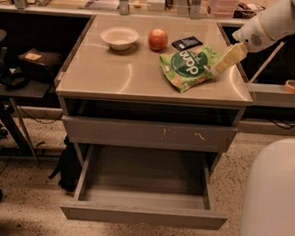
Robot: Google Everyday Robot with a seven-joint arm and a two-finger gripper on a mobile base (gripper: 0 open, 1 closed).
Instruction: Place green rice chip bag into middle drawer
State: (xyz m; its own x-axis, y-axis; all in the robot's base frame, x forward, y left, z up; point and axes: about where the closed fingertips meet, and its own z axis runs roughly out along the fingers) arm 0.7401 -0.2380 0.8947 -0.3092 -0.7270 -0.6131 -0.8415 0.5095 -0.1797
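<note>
The green rice chip bag (185,67) lies flat on the right half of the cabinet top (115,78), with its dark green round logo facing up. My gripper (216,70) comes down from the upper right on a white arm, and its pale tip is at the bag's right edge. The middle drawer (141,215) is pulled out below and in front, and its grey inside is empty. Above it is a closed grey drawer front with pale scratch marks (146,133).
A white bowl (120,37), a red apple (158,39) and a dark flat packet (187,43) sit at the back of the cabinet top. A roll of tape (292,86) lies on a shelf to the right. My white body (275,198) fills the lower right.
</note>
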